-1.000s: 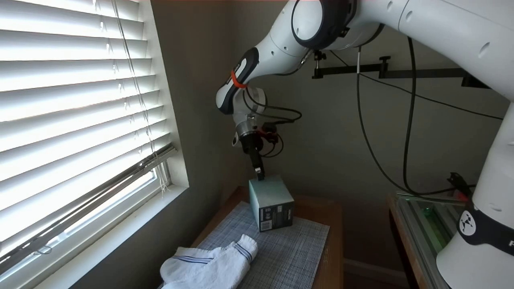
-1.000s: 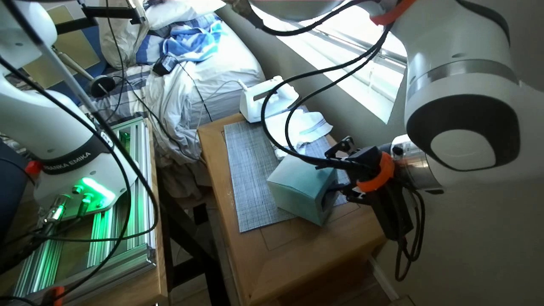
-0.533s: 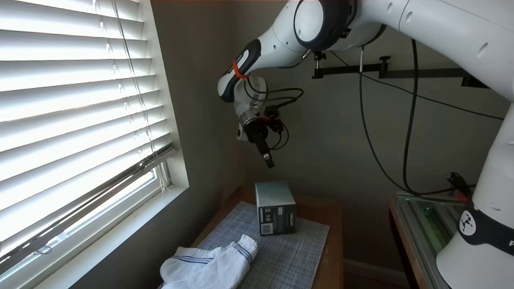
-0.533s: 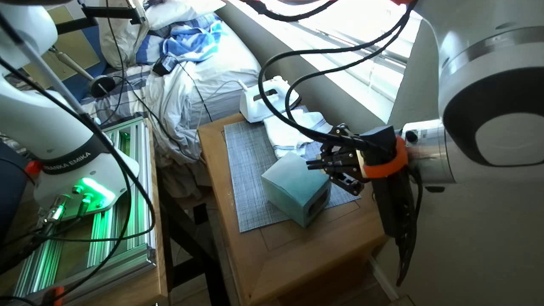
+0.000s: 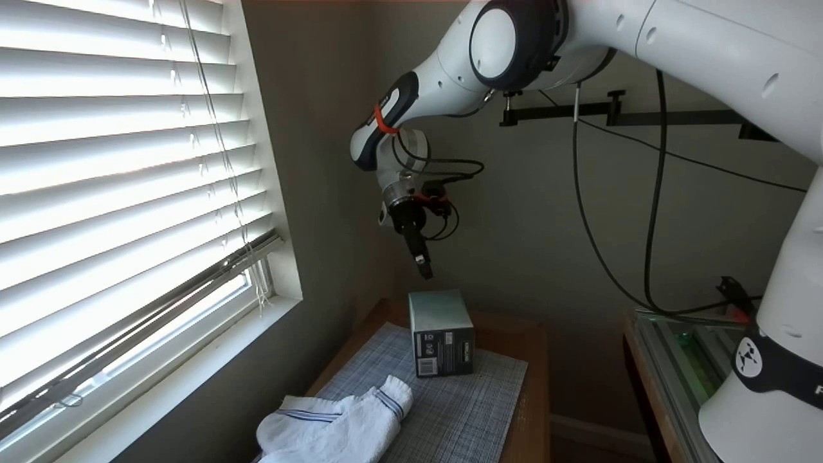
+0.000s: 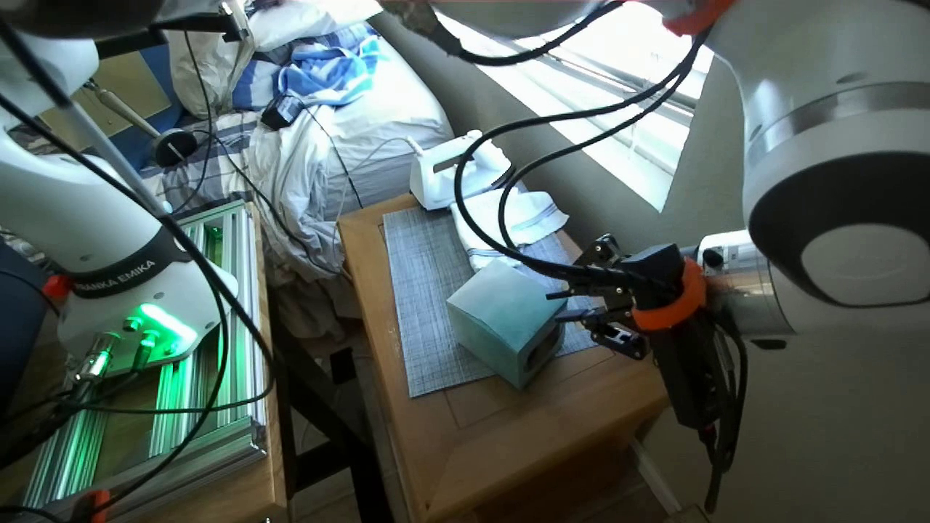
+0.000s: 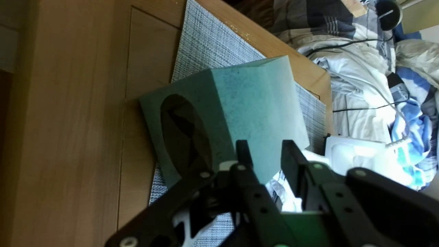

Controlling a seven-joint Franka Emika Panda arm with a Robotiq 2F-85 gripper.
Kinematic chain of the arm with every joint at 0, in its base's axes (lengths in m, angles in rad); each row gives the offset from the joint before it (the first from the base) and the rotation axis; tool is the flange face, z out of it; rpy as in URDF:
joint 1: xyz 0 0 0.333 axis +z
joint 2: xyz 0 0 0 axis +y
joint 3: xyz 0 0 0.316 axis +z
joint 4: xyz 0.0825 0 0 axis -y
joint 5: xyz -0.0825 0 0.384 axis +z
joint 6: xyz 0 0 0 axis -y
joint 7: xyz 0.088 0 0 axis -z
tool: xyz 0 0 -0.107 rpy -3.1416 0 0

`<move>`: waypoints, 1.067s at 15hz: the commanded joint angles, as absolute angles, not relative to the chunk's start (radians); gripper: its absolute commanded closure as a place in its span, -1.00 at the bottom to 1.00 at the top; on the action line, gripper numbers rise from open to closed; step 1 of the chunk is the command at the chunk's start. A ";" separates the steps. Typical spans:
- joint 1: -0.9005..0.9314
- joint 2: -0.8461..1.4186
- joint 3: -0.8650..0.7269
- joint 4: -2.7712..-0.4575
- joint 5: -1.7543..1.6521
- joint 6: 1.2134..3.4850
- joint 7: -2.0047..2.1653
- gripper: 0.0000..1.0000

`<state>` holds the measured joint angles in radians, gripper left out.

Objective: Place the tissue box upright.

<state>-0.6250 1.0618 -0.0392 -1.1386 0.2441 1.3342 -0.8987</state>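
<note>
We are seeing the box [image 5: 442,334] lying on the mat [image 5: 479,405], its oval hole [image 7: 187,137] facing about eight o'clock in the wrist view rather than up. Compared with a second ago, the gripper [image 7: 264,143] is hanging away from the box instead of against it, and the box is sitting slightly turned; since half a second ago, the fingers [image 7: 244,152] are spreading, and they are holding nothing. We are judging this a reset for another grip, with the uprighting still waiting. In an exterior view the arm [image 5: 604,29] is arching in from two o'clock and pointing the fingers down, between five and six o'clock, apparently just clear of the box.
</note>
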 commanded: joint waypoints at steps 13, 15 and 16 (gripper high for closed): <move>-0.683 1.367 0.012 -0.831 0.258 1.011 -0.933 -1.00; -0.680 1.391 0.014 -0.803 0.256 0.980 -0.925 -1.00; -0.679 1.400 0.014 -0.795 0.257 0.977 -0.921 -1.00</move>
